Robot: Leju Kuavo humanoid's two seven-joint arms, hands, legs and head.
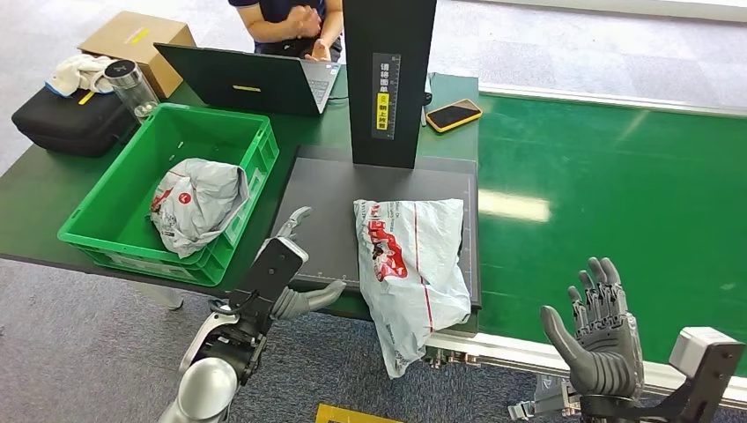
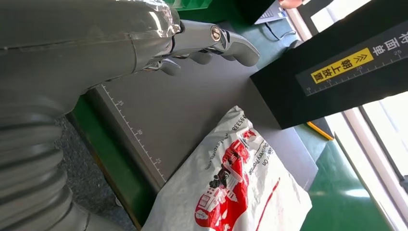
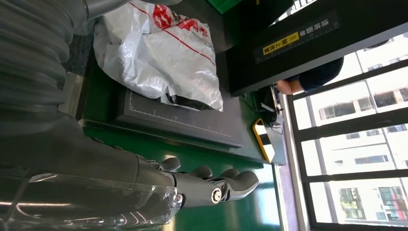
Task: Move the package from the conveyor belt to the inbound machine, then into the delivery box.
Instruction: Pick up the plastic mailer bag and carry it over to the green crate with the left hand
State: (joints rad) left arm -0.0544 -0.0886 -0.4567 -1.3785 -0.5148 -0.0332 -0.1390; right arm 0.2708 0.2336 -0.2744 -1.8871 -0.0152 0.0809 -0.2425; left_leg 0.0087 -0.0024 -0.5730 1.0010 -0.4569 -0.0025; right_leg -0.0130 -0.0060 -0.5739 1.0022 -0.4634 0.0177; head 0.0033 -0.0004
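Observation:
A white plastic package [image 1: 412, 264] with red print lies on the dark grey plate of the inbound machine [image 1: 330, 198], its lower end hanging over the near edge. It also appears in the left wrist view as the package [image 2: 235, 187] and in the right wrist view as the package [image 3: 159, 53]. My left hand [image 1: 295, 269] hovers open at the plate's near left corner, a short way left of the package, holding nothing; its fingers [image 2: 216, 41] show over the plate. My right hand [image 1: 599, 330] is open, fingers spread, over the green conveyor belt [image 1: 617, 194], right of the package.
A green delivery box [image 1: 114, 233] on the left holds another grey package [image 1: 198, 203]. The machine's black upright column [image 1: 386, 79] stands behind the plate. A laptop [image 1: 247, 79], a phone [image 1: 453, 115], a bottle [image 1: 132, 88] and a black bag [image 1: 62, 123] sit behind. A person [image 1: 291, 22] stands at the far side.

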